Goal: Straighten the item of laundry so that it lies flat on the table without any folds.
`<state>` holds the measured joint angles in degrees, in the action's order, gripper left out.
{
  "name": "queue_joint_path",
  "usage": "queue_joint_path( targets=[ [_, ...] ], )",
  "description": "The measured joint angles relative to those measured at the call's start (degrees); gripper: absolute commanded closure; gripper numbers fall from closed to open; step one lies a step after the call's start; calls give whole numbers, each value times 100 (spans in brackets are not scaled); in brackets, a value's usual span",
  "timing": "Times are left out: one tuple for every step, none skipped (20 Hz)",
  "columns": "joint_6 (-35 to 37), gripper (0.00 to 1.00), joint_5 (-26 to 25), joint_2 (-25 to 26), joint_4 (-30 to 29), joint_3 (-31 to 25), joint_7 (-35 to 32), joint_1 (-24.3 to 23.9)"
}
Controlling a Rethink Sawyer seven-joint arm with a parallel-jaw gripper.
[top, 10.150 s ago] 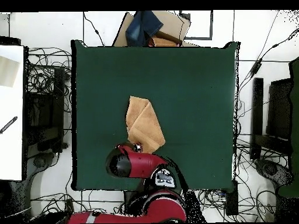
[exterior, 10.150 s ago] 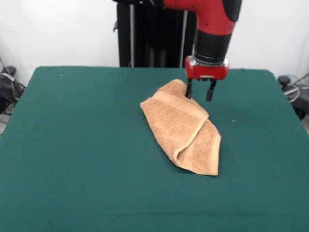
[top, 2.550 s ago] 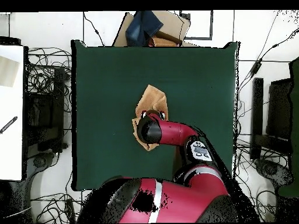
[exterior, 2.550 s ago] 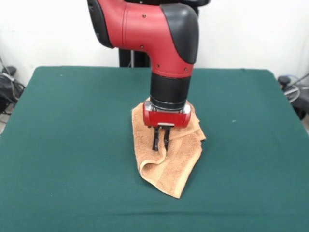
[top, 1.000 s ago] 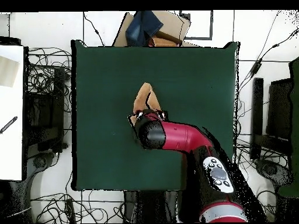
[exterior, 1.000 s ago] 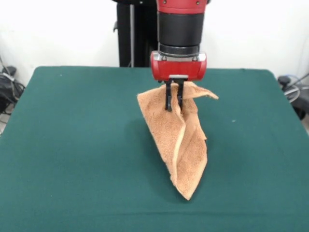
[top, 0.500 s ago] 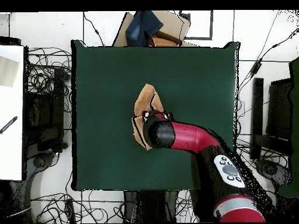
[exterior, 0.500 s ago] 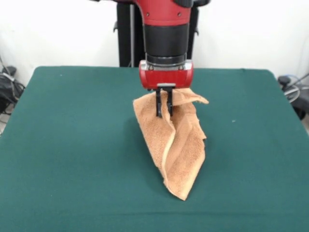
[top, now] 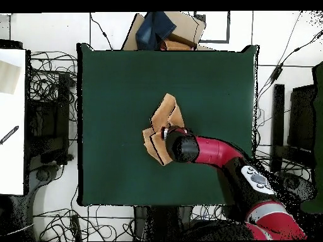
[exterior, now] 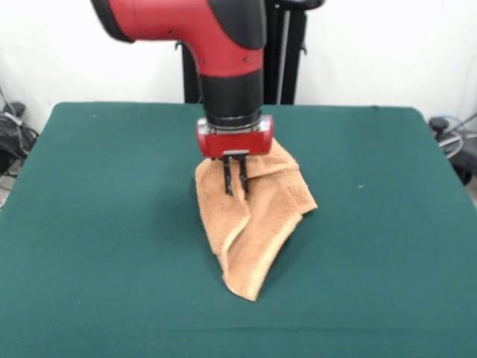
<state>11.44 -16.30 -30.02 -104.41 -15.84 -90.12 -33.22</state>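
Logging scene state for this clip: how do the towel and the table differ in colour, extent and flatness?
The towel is orange-tan; the table is dark green. The towel covers a small patch near the middle; the table is far larger. The towel is bunched in folds, pinched by the end effector; the table lies flat. Both are cloth-surfaced.

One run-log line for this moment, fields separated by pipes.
tool: shut on towel | towel: bunched, folded, lower end on table | status: not flat yet

A cardboard box [top: 183, 28] with blue cloth [top: 155, 28] sits beyond one table edge; tangled cables [top: 53, 82] cover the floor; a white board [top: 12, 120] lies aside.
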Motion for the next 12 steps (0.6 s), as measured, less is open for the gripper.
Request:
queue_joint_path(
  targets=[
    [0,100,-91,90,53,-58,0,-113],
    [0,100,-222,229,153,-146,0,-278],
    [1,100,-332,352,255,-214,1,-409],
    [2,100,-391,420,314,-247,1,-477],
    [4,100,-449,487,374,-280,1,-544],
    [77,100,-587,638,528,-380,1,-714],
    [140,100,-619,655,558,-427,0,-757],
    [261,100,-636,648,582,-487,1,-789],
    [381,100,-652,640,605,-546,1,-821],
    [568,100,-654,621,642,-592,1,-838],
    [634,100,-654,614,657,-606,1,-843],
    [754,100,-655,601,683,-636,1,-852]
  ],
)
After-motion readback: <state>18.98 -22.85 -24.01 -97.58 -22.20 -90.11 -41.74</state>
